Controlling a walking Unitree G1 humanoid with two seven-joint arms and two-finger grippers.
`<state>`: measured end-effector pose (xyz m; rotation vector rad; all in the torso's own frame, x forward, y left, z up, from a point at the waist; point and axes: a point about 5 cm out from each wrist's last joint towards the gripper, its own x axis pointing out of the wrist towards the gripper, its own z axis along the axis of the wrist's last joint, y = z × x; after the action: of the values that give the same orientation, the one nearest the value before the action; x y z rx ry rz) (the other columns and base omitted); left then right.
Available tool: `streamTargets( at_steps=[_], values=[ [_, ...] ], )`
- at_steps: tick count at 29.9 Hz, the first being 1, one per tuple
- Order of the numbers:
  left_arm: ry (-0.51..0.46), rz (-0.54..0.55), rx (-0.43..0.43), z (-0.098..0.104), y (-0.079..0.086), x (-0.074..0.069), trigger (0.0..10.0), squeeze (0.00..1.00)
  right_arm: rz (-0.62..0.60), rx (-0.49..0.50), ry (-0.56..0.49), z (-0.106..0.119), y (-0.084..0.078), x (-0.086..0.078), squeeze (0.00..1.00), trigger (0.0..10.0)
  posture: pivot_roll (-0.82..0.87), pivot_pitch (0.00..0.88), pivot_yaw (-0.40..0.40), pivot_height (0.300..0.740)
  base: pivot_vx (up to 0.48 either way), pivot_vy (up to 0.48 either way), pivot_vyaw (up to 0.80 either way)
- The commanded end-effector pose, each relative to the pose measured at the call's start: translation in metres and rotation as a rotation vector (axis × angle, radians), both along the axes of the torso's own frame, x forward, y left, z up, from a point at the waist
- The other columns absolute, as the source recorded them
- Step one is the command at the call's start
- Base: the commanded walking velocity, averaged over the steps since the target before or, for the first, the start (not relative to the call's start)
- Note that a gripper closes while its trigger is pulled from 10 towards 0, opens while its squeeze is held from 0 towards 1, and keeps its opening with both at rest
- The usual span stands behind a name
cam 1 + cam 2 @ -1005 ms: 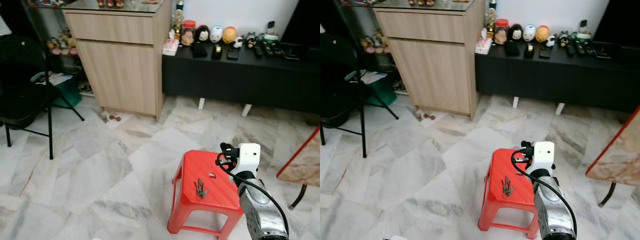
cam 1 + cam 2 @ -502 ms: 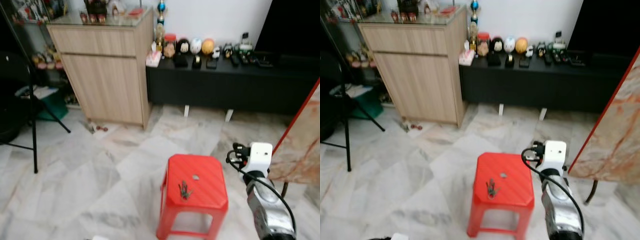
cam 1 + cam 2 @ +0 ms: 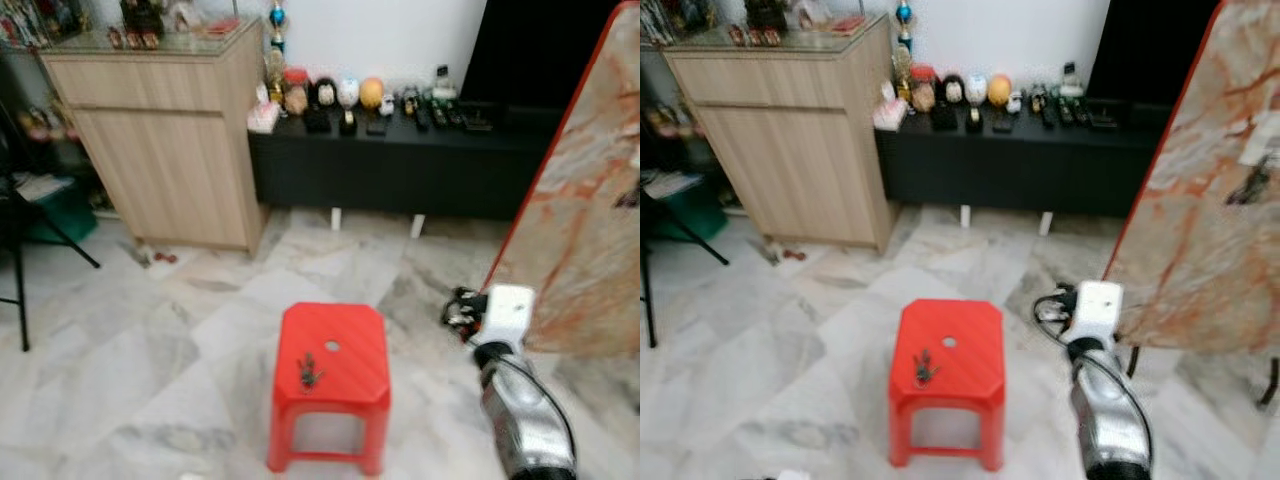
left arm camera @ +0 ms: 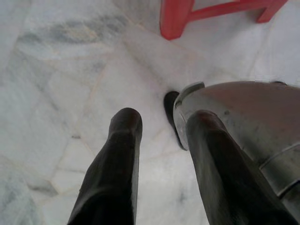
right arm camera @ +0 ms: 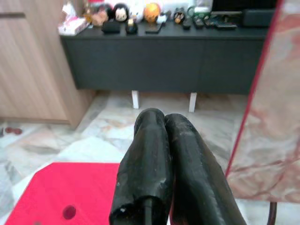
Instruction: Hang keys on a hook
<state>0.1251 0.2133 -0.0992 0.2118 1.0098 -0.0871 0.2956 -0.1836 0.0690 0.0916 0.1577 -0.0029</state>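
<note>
Keys [image 3: 309, 372] lie loose on top of the red stool [image 3: 330, 350], toward its near left part, just near of the small round hole in the seat. Nothing is touching them.

Right hand [image 5: 157, 176]: raised in front of the body, out to the right of the stool and apart from it. Wrist view shows its two black fingers [image 5: 145, 159] pressed together, nothing between them. It points toward the far side of the room, over the stool's right edge.

Left hand [image 4: 161, 140]: hangs low beside the body, aimed at the marble floor [image 4: 56, 93] near a stool leg. Fingers parted with a clear gap, nothing held.

Surroundings: a marble-patterned panel with a red edge [image 3: 1200, 190] stands at the right, with a small dark object [image 3: 1250, 185] on its face; too blurred to say whether that is a hook. Far side: a wooden cabinet [image 3: 170, 150] on the left, a long black low unit [image 3: 400, 165] with small figures and remotes on its top.

Progress, as judged: nothing done yet. Keys not picked up, no hook positively identified. Left to do: close in on the stool, bring a hand down over the keys, grip them, carry them to a hook and hang them. Head views are soft, so fine key detail is not readable.
</note>
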Motion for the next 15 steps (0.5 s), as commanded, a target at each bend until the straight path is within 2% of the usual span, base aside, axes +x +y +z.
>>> streamTargets(
  at_steps=[1,15],
  values=[
    [0.025,-0.012,-0.014,-0.0026,-0.0052,-0.0043,10.0,0.00,-0.032,0.002,-0.019,0.0043,-0.0088,0.0002,0.00,10.0,0.05,0.000,-0.013,0.740,0.000,-0.326,0.00],
    [0.024,-0.016,-0.013,-0.0023,-0.0049,-0.0032,10.0,0.00,-0.028,-0.011,-0.014,0.0054,-0.0067,0.0030,0.00,10.0,0.05,0.000,-0.011,0.740,0.000,-0.325,0.00]
  ],
)
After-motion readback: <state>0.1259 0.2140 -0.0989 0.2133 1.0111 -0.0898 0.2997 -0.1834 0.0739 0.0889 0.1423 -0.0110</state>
